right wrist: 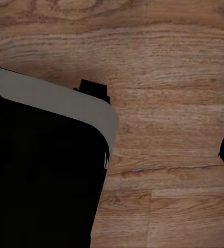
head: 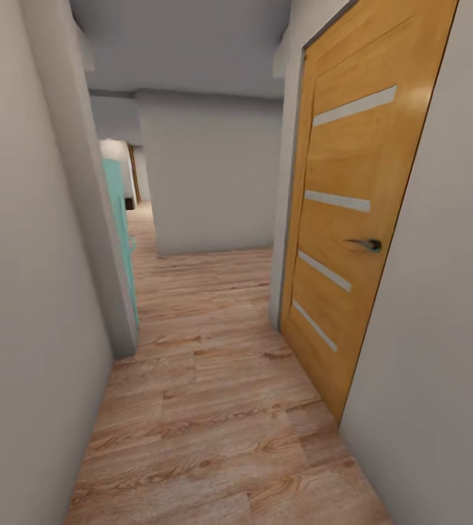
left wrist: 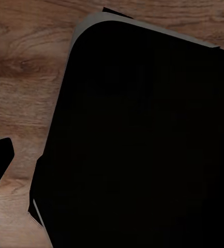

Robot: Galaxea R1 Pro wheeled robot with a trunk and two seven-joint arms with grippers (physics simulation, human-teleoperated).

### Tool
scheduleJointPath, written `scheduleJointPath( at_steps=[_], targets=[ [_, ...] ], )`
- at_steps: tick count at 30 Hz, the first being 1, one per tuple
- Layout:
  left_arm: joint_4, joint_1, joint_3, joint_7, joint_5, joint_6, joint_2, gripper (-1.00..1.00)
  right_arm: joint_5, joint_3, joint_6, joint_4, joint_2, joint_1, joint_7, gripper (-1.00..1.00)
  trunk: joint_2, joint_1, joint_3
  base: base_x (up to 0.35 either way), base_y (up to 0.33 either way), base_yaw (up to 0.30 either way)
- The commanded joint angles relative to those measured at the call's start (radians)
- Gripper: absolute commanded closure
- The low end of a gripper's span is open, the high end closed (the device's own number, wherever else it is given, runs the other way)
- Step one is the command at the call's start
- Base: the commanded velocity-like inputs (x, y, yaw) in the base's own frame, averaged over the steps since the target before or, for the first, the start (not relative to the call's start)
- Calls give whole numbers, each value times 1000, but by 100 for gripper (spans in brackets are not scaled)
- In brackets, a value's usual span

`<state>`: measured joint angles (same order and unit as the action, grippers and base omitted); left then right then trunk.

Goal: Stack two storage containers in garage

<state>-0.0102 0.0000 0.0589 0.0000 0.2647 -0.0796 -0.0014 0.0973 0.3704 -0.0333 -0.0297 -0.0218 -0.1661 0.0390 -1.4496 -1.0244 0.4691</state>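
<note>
**Here, a narrow hallway**

Ahead, a wood plank floor (head: 214, 408) runs between pale walls (head: 25, 292), past a shut orange door (head: 353, 219) with a dark handle (head: 367, 244) on the right and something turquoise (head: 119, 219) on the left. Both wrist views look down on planks and the robot's dark base (left wrist: 143, 144). I cannot tell either pincer's state.

You face a narrow corridor: pale grey walls (head: 25, 292), wood plank floor (head: 221, 408), orange door (head: 353, 219) at right.
</note>
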Motion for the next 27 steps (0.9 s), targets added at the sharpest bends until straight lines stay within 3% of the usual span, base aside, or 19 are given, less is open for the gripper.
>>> scheduleJointPath(
  at_steps=[1,27],
  targets=[
    [-1,0,6,0,1,-2,0,-100,10,9,-3,-3,0,-1,1,-100,0,-1,1,321,0,59],
    [-1,0,6,0,0,-2,0,-100,9,8,-4,-3,2,-1,2,-100,0,-1,1,321,0,5]
  ],
)
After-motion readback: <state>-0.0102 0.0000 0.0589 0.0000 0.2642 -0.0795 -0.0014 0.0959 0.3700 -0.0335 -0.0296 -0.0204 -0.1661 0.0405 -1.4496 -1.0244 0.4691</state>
